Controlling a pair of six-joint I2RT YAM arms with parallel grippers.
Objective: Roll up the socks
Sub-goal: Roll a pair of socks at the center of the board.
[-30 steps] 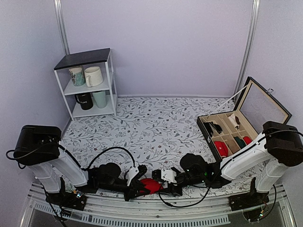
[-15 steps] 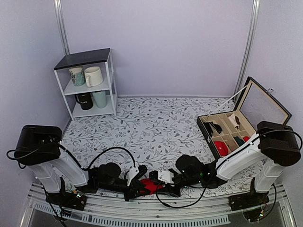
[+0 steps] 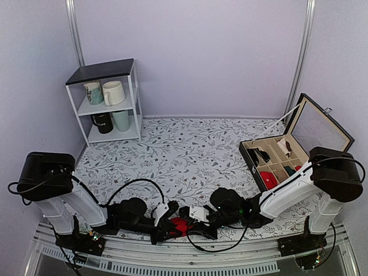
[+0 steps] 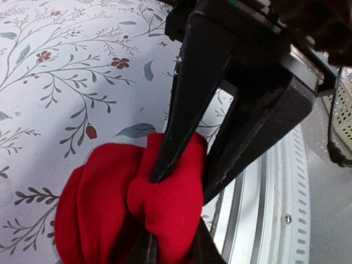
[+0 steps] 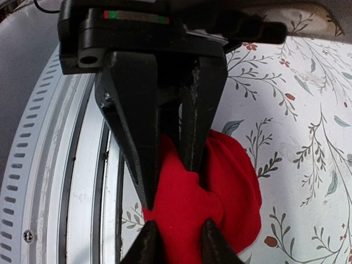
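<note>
The socks (image 3: 179, 226) are a bright red bunched roll on the flowered table, close to its front edge. My left gripper (image 3: 172, 225) comes in low from the left and my right gripper (image 3: 190, 225) from the right, and they meet at the roll. In the left wrist view, my left gripper (image 4: 173, 247) is shut on a fold of the socks (image 4: 93, 203), with the right arm's fingers (image 4: 181, 110) reaching in from above. In the right wrist view, my right gripper (image 5: 179, 239) is pinching a fold of the socks (image 5: 236, 187), opposite the left arm's fingers (image 5: 135, 137).
A metal rail (image 3: 184, 265) runs along the table's front edge, right beside the socks. An open black compartment box (image 3: 248, 156) with rolled bundles stands at the right. A small white shelf (image 3: 135, 95) holding mugs is at the back left.
My right gripper has lowered slightly onto the red roll and its jaws have narrowed around the fabric. The left gripper has held still on its fold.
</note>
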